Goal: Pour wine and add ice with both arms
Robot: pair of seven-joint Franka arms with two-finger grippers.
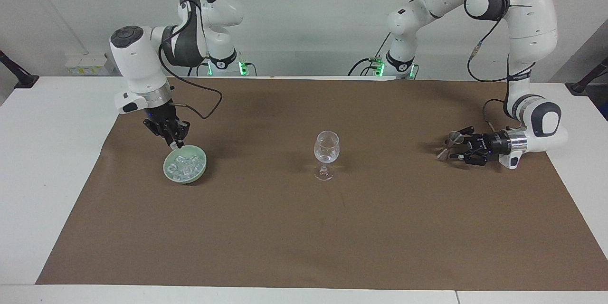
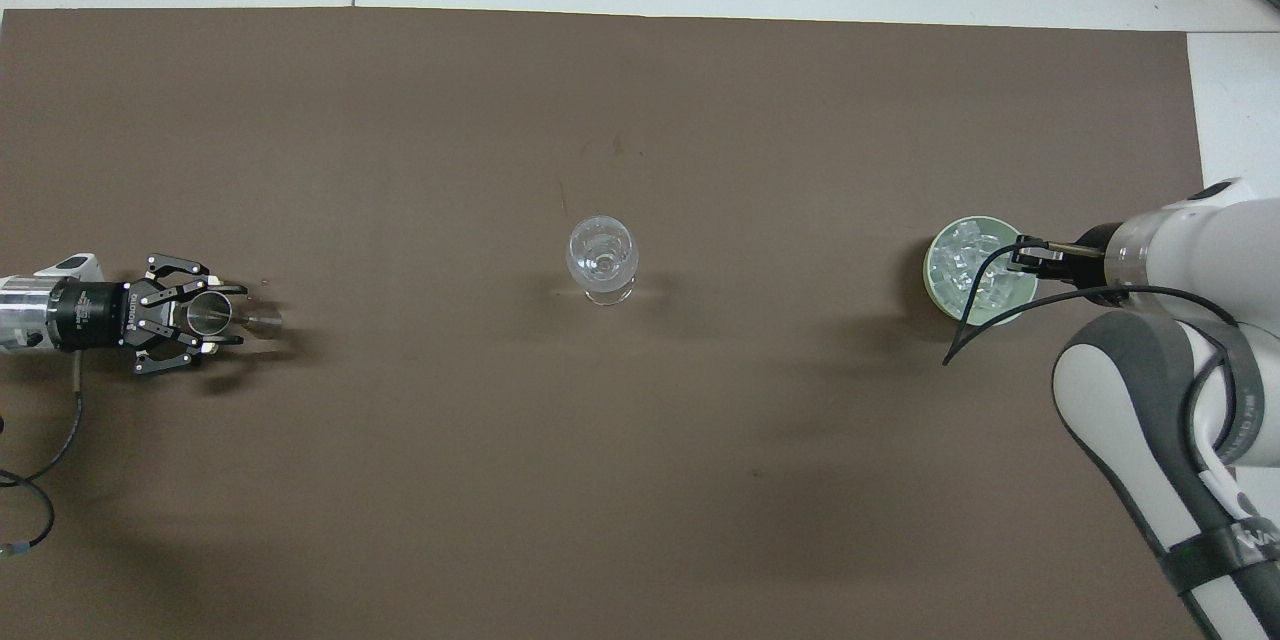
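Your right hand (image 1: 176,144) hangs just over the green bowl (image 1: 185,165) of ice (image 1: 186,166), pinching one cube. The wine glass (image 1: 326,154) stands well apart, near the middle of the table. Left hand (image 1: 449,148) is spread around a small cup (image 2: 208,312).

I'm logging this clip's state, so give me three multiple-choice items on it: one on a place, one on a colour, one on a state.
1. The right gripper is over:
A the wine glass
B the bowl
C bare mat
2. The bowl holding the ice is:
A red
B pale green
C black
3. The wine glass mid-table is:
A upright
B on its side
C upside down

B: its fingertips hang just above the bowl's rim.
B: the rim is light green.
A: its foot sits flat on the mat, mouth up.
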